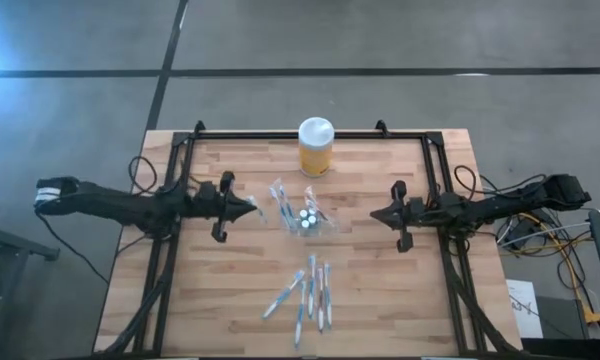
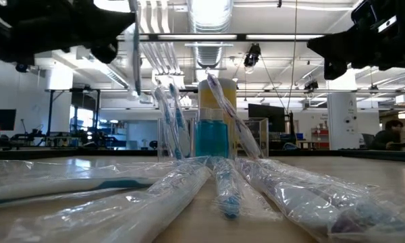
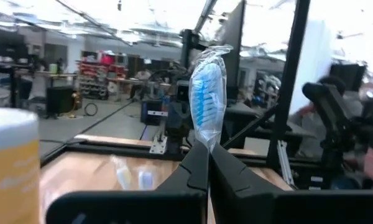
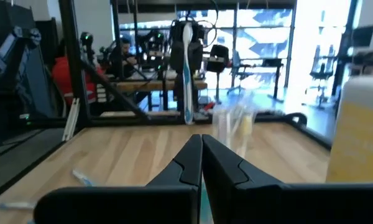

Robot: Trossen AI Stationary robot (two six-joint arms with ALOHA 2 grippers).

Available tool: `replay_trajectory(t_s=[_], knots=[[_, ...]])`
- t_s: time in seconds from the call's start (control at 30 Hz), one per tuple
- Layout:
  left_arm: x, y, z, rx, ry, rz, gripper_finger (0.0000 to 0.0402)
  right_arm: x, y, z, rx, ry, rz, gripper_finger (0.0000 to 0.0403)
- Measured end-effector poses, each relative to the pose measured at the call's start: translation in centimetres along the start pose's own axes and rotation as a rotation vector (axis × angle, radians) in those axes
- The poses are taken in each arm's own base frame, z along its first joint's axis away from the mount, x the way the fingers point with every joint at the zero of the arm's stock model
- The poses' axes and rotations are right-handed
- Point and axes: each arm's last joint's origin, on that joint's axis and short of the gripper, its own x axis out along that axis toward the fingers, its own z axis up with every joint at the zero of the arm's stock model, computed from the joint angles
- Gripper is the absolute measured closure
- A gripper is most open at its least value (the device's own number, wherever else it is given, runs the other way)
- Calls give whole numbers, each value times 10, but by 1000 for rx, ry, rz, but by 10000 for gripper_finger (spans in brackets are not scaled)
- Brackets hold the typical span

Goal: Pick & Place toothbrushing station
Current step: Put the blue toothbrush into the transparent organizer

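Note:
The see-through toothbrushing station [image 1: 307, 221] stands on the table's middle with several wrapped toothbrushes upright in it; it also shows in the low view [image 2: 189, 138] and the right wrist view [image 4: 231, 124]. My left gripper [image 1: 251, 207] is just left of it, above the table, shut on a wrapped toothbrush [image 3: 207, 99]. My right gripper [image 1: 374, 213] is shut and empty to the station's right, pointing at it. My left gripper pinches the wrapped toothbrush between its two fingers [image 3: 199, 167], just below the blue-bristled head [image 3: 206, 134]. The fingers lie level, from the table's left, across the brush. The brush stands upright, head up, its lower part hanging clear of the table [image 2: 136, 74].
A yellow jar with a white lid [image 1: 316, 146] stands behind the station near the far edge. Several wrapped toothbrushes [image 1: 308, 293] lie loose on the table toward the near edge. A black frame rail [image 1: 280, 136] runs along the table's far and side edges.

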Motion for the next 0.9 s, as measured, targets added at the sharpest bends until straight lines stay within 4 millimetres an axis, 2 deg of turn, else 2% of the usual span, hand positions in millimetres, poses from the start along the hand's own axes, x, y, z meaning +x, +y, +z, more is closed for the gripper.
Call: replay_trajectory(t_s=[0.17, 0.33, 0.5, 0.67, 0.9], knots=[[22, 12, 6, 37, 58, -88, 401, 0, 0, 4, -47, -45, -1, 394], [45, 21, 1, 38, 105, -70, 401, 0, 0, 7, -81, -68, -3, 394], [65, 26, 0, 43, 43, -66, 401, -1, 0, 13, -95, -129, -4, 394], [72, 34, -19, -13, 58, 55, 401, -1, 0, 16, -109, -160, -6, 394], [76, 38, -40, -44, 85, 69, 401, -1, 0, 16, -111, -160, -6, 394]])
